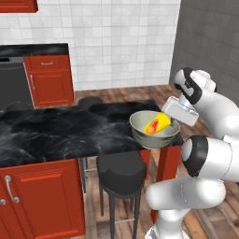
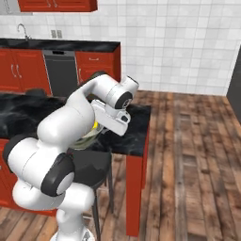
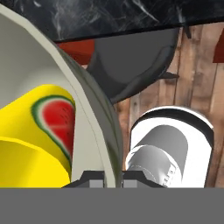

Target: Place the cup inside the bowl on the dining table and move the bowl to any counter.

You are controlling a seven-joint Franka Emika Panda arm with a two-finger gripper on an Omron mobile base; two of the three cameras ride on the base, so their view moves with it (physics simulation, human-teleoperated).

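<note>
Gripping the bowl by its rim, pincer closed on it, cup lying inside just beside; carrying step under way, counter placement next.

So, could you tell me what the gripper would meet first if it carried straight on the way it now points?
The gripper is shut on the bowl rim, so the bowl wall comes first. Past that, probably the dark stool seat below the dining table edge, though depth is unclear.

Flat, even render lighting, no glare anywhere

Soft and low-res overall; faint shadows under the stool.
</note>
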